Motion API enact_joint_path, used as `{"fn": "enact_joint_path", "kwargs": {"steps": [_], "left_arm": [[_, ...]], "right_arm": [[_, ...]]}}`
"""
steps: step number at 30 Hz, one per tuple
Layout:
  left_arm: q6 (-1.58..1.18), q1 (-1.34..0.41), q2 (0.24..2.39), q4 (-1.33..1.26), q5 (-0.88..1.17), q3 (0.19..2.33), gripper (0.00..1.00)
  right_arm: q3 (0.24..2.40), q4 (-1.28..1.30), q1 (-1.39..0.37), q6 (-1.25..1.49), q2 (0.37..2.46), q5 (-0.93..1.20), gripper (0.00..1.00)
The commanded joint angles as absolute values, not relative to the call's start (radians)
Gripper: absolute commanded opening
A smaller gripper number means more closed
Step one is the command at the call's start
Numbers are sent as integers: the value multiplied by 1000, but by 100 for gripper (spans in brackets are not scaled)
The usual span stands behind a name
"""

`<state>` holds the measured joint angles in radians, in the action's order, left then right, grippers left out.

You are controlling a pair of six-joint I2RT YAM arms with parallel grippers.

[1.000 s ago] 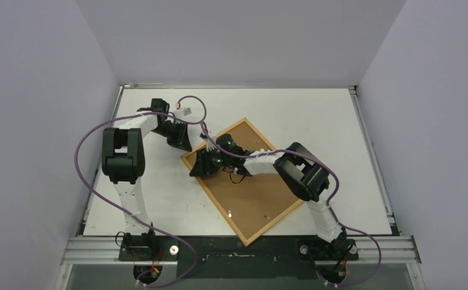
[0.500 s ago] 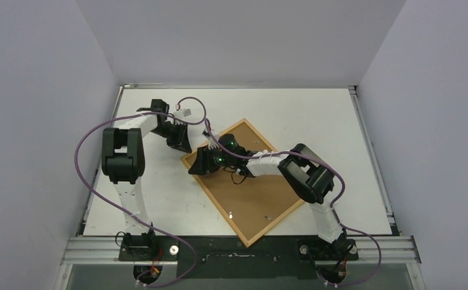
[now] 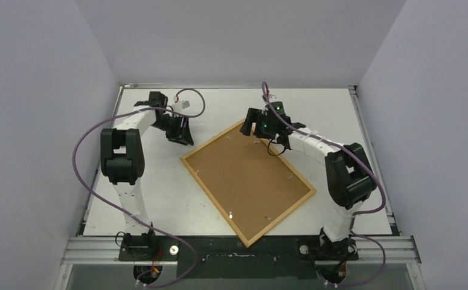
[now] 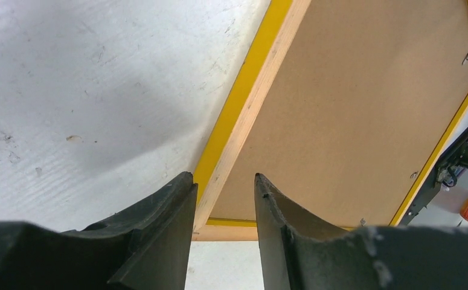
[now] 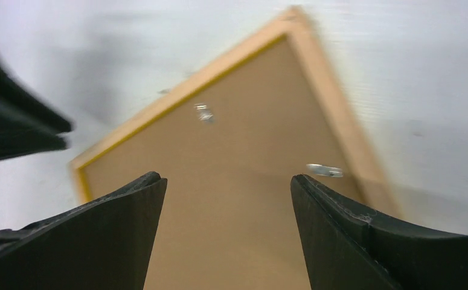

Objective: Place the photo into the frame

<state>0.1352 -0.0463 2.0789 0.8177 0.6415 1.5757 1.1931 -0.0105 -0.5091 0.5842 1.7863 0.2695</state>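
Pale lilac walls (image 3: 38, 90) close in the white desk (image 3: 340, 121) on three sides, and a grey metal rail (image 3: 400, 246) runs along its 6 o'clock edge, where both bases are bolted. The desk top is scuffed and lightly marked in the left wrist view. The left arm (image 3: 122, 157) reaches up the 9 o'clock side and the right arm (image 3: 346, 175) up the 3 o'clock side, each trailing a purple cable (image 3: 77, 163).

The frame (image 4: 249, 90) lies flat on the middle of the desk with its pale wood back upward. It is turned so its corners point roughly to 12, 3, 6 and 9 o'clock. A brown backing panel (image 3: 246, 181) fills it. The photo cannot be seen in any view.

The left fingers (image 4: 159, 235) sit at about 10 o'clock from the frame's centre, close to its 9 o'clock corner. They are parted by a narrow gap with nothing gripped, and the yellow and wood edge runs away from that gap. The right fingers (image 5: 98, 235) hang over the 12 o'clock corner, spread wide and holding nothing, with the panel showing between them in a blurred view.

Small metal clips (image 3: 229, 213) dot the panel's margin.
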Motion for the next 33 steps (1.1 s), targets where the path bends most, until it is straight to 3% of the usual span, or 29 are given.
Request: {"fn": "enact_joint_path", "kwargs": {"steps": [1, 11, 21, 33], "left_arm": [[127, -81, 2085, 805, 684, 1653, 38], [167, -141, 2214, 807, 613, 1784, 37], [224, -228, 2311, 853, 520, 1928, 36], [325, -263, 2404, 959, 510, 2054, 34]], "right_arm": [[1277, 239, -457, 499, 1815, 96, 78], [1206, 356, -385, 433, 1723, 13, 74], [1052, 401, -345, 481, 1529, 34, 78], [1059, 392, -337, 484, 1498, 64, 80]]}}
